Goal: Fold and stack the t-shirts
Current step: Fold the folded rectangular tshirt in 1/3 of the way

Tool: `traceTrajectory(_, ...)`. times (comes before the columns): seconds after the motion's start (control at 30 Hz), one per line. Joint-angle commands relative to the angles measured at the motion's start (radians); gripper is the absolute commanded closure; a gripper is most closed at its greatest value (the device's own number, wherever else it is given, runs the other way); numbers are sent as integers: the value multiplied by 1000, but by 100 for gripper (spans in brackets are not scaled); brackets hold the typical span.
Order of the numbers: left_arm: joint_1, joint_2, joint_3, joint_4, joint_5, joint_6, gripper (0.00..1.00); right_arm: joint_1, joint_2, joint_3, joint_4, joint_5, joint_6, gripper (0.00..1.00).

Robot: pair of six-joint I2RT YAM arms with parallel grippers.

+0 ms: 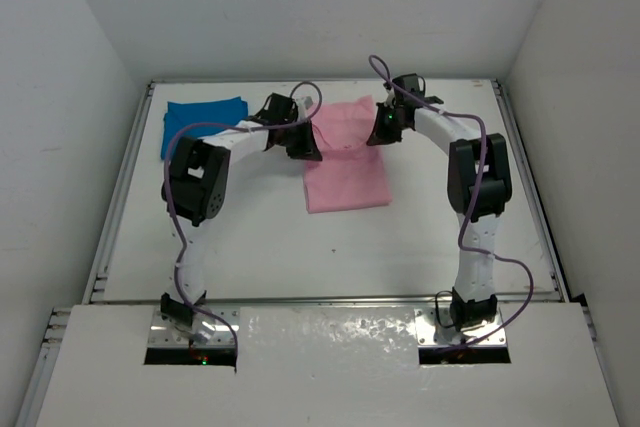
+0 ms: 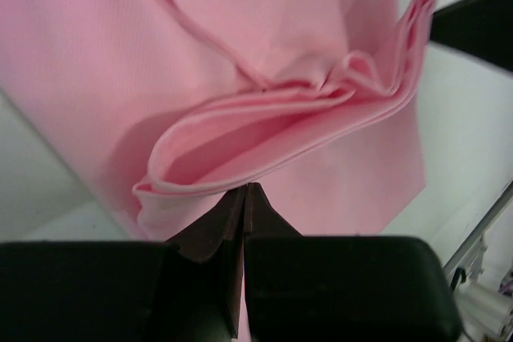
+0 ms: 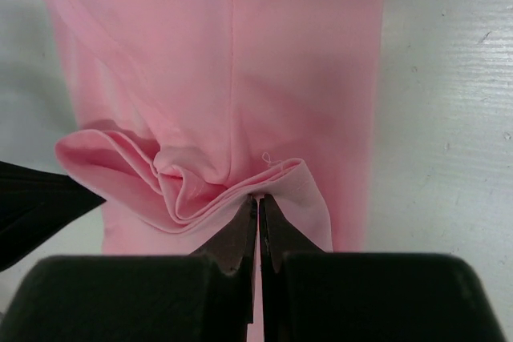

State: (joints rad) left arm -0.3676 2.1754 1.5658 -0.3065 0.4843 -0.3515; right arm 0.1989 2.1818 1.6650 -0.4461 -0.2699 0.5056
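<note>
Gripping the pink shirt (image 1: 345,162) by a fold across its middle, we are holding it with both grippers at the middle back of the table (image 1: 300,247). The shirt is lying as a folded rectangle, its near part resting flat on the white surface and its middle rising into bunched folds between the two grippers, with more cloth lying beyond. Our left gripper (image 2: 244,191) is clamping down on the cloth, jaws pressed together, with a looped fold of several layers bulging just past the tips and a sliver of pink showing between the jaws. Our right gripper (image 3: 258,200) is likewise clenching the shirt's edge, jaws together, with gathered pleats curling to the left of its tips. Seen from above, the two grippers are sitting about midway along the shirt's length, the left one at the left side and the right one at the right. The blue shirt (image 1: 203,119) is lying folded flat in the far left corner of the table, apart from the pink one, with our left arm (image 1: 200,187) reaching past its right edge. White walls (image 1: 60,67) are enclosing the table on three sides.
</note>
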Motion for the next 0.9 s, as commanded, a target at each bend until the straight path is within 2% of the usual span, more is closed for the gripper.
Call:
traceTrajectory(0.0,7,20,56,113,-12,-87,100,2,16,29,24,-11,17,100)
traceTrajectory(0.1,19,34,74,141,-61,-124,100,-1,18,22,18,-5,17,100)
traceTrajectory(0.23,35,78,140,41,-110,-95,100,-7,4,1,15,1,5,100)
traceTrajectory(0.33,39,31,143,6,-162,-61,100,-22,-52,-40,18,20,-6,96)
traceTrajectory(0.37,41,17,145,-8,-176,-50,100,-27,-95,-53,20,23,-4,92)
traceTrajectory(0.4,42,-12,155,-47,-208,-41,100,-30,-118,-86,21,31,-6,79)
traceTrajectory(0.5,44,-48,181,-127,-265,5,99,-33,-213,-170,29,40,-25,59)
traceTrajectory(0.6,45,-123,137,-223,-280,57,84,-35,-296,-275,21,41,-65,46)
traceTrajectory(0.67,45,-175,67,-214,-267,78,75,-36,-335,-335,43,6,-82,43)
traceTrajectory(0.7,45,-231,-19,-189,-238,85,67,-38,-358,-376,35,-9,-96,41)
traceTrajectory(0.87,42,-382,-306,-82,-81,72,59,-39,-407,-523,44,-129,-144,38)
